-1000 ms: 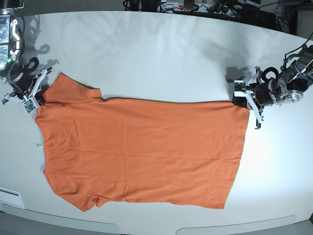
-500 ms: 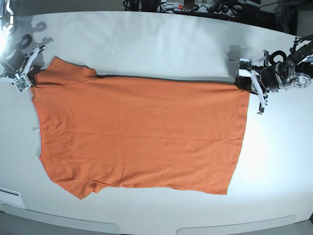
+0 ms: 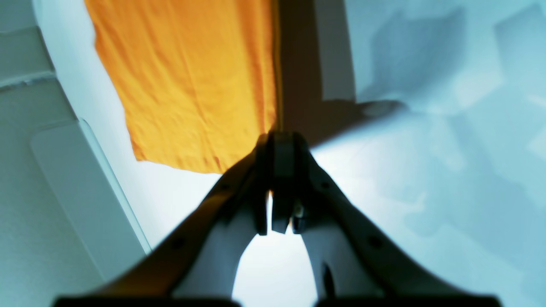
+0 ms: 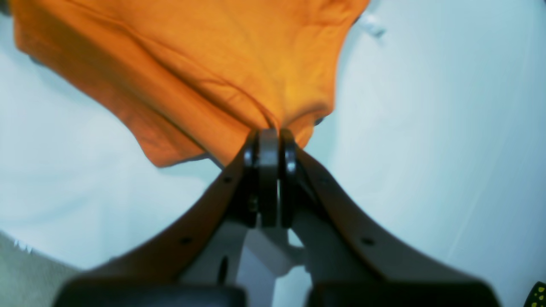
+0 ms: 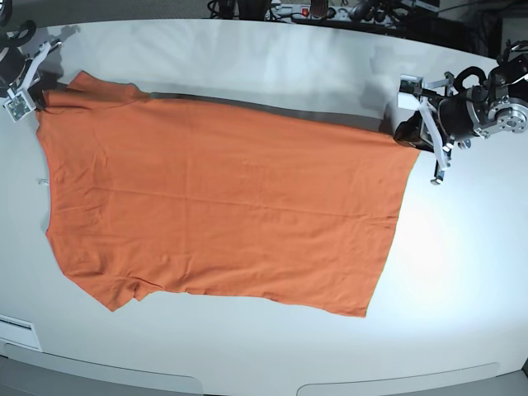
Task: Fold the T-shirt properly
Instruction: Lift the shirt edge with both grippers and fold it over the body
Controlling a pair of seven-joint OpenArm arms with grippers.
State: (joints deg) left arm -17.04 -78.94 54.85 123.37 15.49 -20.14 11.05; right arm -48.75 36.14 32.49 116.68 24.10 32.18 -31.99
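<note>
The shirt point(image 5: 223, 198) lies spread across the white table point(image 5: 272, 66), its far edge lifted and stretched taut between the two arms. The left gripper point(image 5: 412, 128) is clamped on the hem corner; the right gripper point(image 5: 33, 87) pinches the shoulder by the collar, the fabric bunching at its tips.

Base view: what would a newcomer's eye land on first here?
The orange T-shirt dominates, spread across the white table. The right gripper is clamped on its shoulder corner at far left, and the left gripper is clamped on the hem corner at right, with the far edge lifted, casting a dark shadow.
</note>
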